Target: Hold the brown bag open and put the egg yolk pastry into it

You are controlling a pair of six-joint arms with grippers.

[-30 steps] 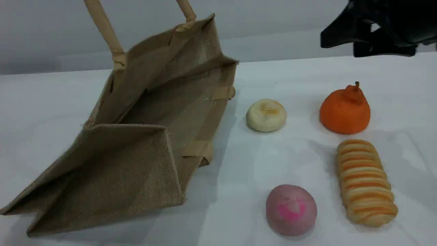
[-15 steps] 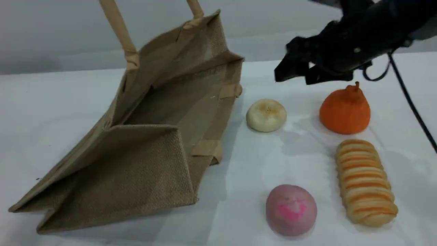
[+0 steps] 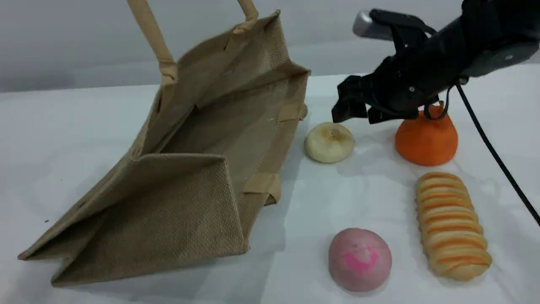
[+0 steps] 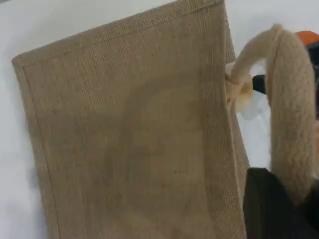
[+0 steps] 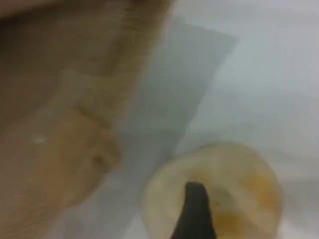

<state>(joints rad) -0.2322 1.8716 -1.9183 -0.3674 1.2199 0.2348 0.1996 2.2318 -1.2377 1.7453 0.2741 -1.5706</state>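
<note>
Swung in from the top right edge and lowered since a second ago: right gripper (image 3: pixel 354 110), jaws spread wide, empty, hovering just above and behind the egg yolk pastry (image 3: pixel 329 142). Shifted slightly rightward and hoisted by one beige handle (image 3: pixel 154 40): brown bag (image 3: pixel 181 169), mouth gaping toward the pastry lying just beside it on the white table (image 3: pixel 63 139). Clamped shut on that handle, seen in the wrist view: left gripper (image 4: pixel 276 201). Untouched nearby: orange fruit (image 3: pixel 426 137), striped loaf (image 3: pixel 451 223), pink-marked bun (image 3: pixel 360 259).
</note>
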